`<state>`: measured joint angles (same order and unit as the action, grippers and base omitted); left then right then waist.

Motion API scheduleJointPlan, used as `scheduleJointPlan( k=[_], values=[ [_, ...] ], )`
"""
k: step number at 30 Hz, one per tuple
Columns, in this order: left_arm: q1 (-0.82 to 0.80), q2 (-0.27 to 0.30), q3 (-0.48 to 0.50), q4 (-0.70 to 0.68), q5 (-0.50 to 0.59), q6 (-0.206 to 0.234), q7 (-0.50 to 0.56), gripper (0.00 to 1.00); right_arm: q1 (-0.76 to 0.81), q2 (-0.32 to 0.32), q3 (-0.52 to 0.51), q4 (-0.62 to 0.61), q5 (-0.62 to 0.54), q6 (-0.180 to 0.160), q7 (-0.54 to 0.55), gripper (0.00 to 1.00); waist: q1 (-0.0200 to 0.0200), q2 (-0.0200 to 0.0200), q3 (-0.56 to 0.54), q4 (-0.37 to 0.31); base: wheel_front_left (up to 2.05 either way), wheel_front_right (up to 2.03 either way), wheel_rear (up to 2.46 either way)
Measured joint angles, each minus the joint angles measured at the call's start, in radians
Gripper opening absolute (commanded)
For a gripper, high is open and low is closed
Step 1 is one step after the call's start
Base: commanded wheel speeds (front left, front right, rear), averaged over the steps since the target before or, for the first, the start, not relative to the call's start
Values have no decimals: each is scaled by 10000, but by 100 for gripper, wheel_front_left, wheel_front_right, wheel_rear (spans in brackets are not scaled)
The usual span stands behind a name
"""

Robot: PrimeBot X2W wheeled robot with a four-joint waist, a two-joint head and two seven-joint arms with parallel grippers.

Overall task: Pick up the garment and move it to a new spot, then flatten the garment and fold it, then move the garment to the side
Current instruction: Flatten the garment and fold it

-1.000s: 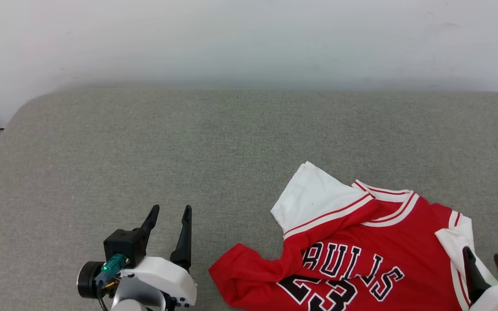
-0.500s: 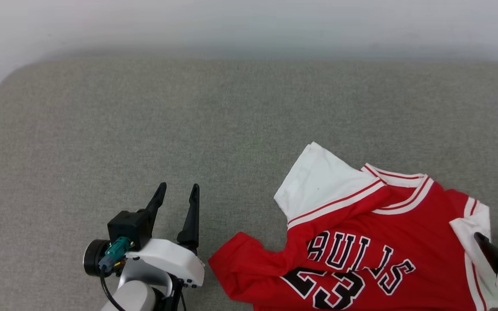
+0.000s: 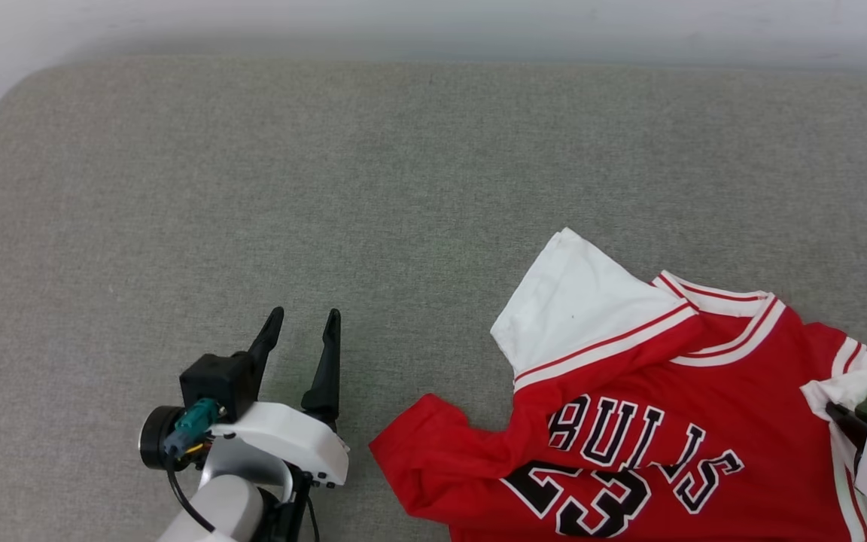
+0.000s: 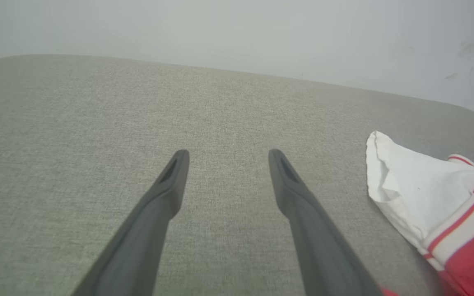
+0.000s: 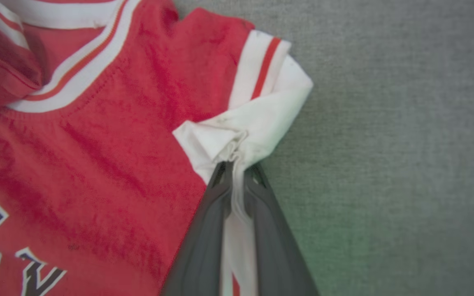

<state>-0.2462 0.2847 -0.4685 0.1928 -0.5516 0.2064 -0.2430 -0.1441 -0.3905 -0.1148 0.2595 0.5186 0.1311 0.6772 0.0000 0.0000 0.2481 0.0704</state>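
At the near right edge, the right claw (image 5: 237, 172) is pinched shut on a bunched fold of the white short sleeve (image 5: 257, 119) of the red jersey garment with black "23" lettering (image 3: 629, 421), so this arm is the one already on it. The garment spreads leftward and away from that claw, rumpled, collar far and hem near, on the grey cloth-covered desk (image 3: 328, 188). The left claw (image 3: 304, 316) hovers wide and empty just left of the garment's red edge. Free desk lies to the left and beyond, so a carry would likely go that way.
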Motion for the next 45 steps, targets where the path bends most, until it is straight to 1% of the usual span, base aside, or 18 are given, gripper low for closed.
scheduleJointPlan(
  k=[5,7,9,14,20,23,27,31,36,37,38,41,44,45],
  values=[
    [-574,337,-67,-98,-259,-491,765,100,-3,211,-211,-395,-104,2,-445,0,1,0,-262,-264,0,0,0],
    [-1072,418,-245,-240,-261,-738,1304,100,-1,307,-395,-679,-217,2,-545,0,0,0,-352,-407,0,0,0],
    [-1608,410,-610,-299,-314,-1070,2063,100,-4,447,-508,-970,-343,2,-579,0,0,0,-401,-581,0,0,0],
    [-3080,82,-1476,19,-715,-1931,4364,100,-20,859,-491,-1576,-662,2,-504,0,0,1,-317,-1073,0,0,0],
    [-4553,-405,-2222,1413,-867,-2362,6412,100,-214,1325,-213,-2040,-846,0,-431,0,1,0,57,-1597,0,0,0],
    [-5210,-552,-2458,2305,-809,-2520,6999,100,-278,1509,-10,-2146,-890,0,-435,0,1,1,323,-1831,0,0,0],
    [-5975,-731,-2690,3450,-662,-2729,7348,100,-513,1726,244,-2155,-884,0,-541,0,1,0,707,-2138,0,0,0],
    [-6393,-1024,-3014,4429,-709,-3037,7708,100,-620,1801,378,-1939,-863,0,-709,0,1,0,1042,-2400,0,0,0],
    [-6981,-1198,-3613,5292,-658,-3225,8124,100,-795,1820,408,-1563,-729,0,-901,0,0,0,1227,-2612,0,0,0],
    [-7069,-1252,-3707,5459,-667,-3254,8261,46,-818,1814,418,-1494,-709,0,-947,0,0,0,1233,-2633,0,0,0],
    [-7132,-1304,-3795,5570,-681,-3258,8328,0,-827,1810,424,-1434,-694,0,-976,0,0,0,1232,-2646,0,0,0],
    [-7277,-1384,-4031,5833,-692,-3298,8360,0,-895,1783,453,-1266,-646,0,-1149,0,0,0,1203,-2664,0,0,0],
    [-7278,-1413,-4113,5981,-694,-3344,8092,0,-1003,1737,468,-1195,-617,0,-1252,0,0,0,1153,-2654,0,0,0],
    [-7289,-1388,-3981,6136,-775,-3346,7570,0,-1052,1655,477,-1174,-614,0,-1404,0,0,0,1076,-2620,0,0,0]
  ],
)
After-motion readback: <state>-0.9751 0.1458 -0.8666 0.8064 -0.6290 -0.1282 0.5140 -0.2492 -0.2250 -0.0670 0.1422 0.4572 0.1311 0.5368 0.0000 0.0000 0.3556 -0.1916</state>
